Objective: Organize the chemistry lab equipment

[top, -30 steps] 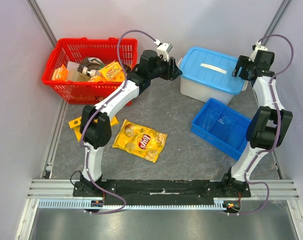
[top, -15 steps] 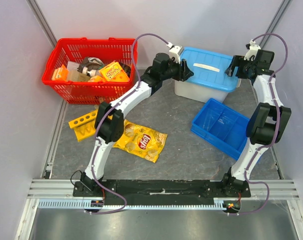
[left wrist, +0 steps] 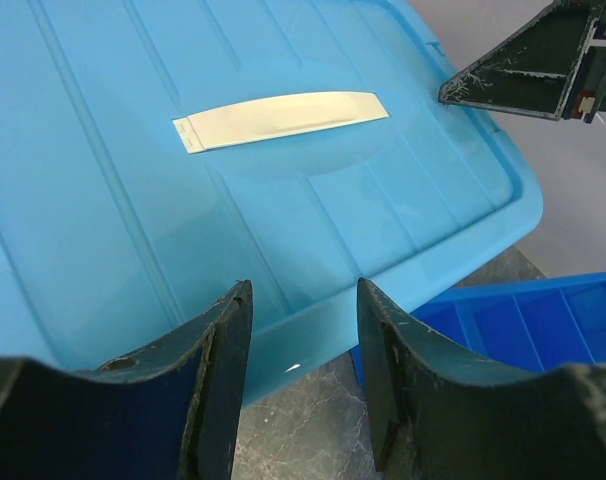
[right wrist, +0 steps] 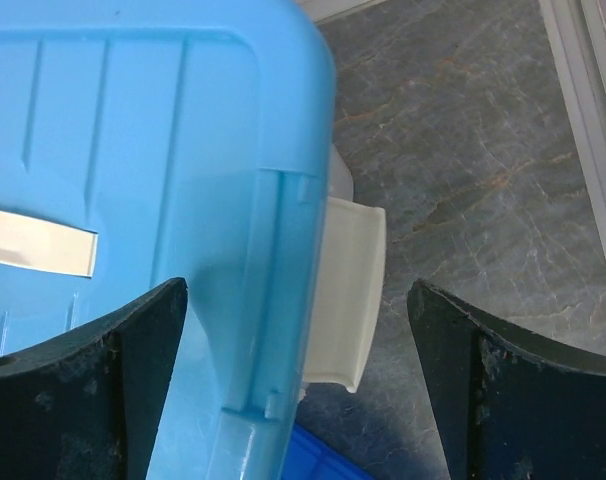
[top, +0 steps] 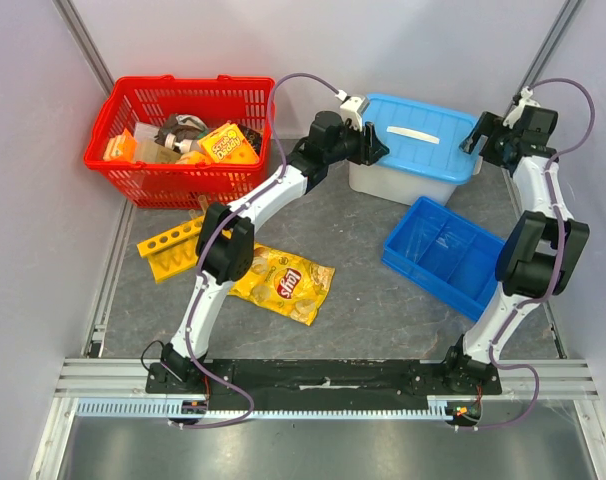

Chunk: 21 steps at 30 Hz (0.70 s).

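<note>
A white storage bin [top: 388,184] with a light-blue lid [top: 423,135] stands at the back, right of centre. My left gripper [top: 378,148] is at the lid's left end, part shut and gripping its edge; in the left wrist view the gripper [left wrist: 303,290] frames the lid's [left wrist: 183,230] near edge. My right gripper [top: 476,140] sits at the lid's right end, open wide. Seen from the right wrist, this gripper [right wrist: 296,290] straddles the lid's [right wrist: 153,130] edge and the bin's white handle [right wrist: 348,290] without touching them. A yellow test tube rack [top: 171,248] lies on the table at the left.
A blue compartment tray [top: 445,250] lies just in front of the bin. A red basket [top: 133,170] with several items stands at the back left. A yellow chips bag [top: 281,280] lies mid-table beside the left arm. Walls close in on both sides.
My left arm shifted a little to the right at the bin's lid. My right gripper opened wider at the lid's right end.
</note>
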Each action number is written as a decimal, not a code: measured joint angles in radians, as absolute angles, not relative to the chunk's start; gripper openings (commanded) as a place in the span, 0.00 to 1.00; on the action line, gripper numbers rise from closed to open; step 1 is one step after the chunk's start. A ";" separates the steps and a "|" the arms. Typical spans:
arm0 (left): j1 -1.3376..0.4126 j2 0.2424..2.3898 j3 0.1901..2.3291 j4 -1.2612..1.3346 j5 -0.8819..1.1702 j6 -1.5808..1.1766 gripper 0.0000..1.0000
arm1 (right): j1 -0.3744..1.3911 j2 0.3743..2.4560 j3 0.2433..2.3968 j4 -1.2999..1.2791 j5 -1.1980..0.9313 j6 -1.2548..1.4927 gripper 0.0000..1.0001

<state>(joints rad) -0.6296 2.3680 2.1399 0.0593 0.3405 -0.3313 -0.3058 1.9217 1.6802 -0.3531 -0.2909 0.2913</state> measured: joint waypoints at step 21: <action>-0.630 2.371 2.142 0.063 0.340 -0.347 0.52 | -0.350 1.840 1.233 0.243 -0.473 0.757 0.98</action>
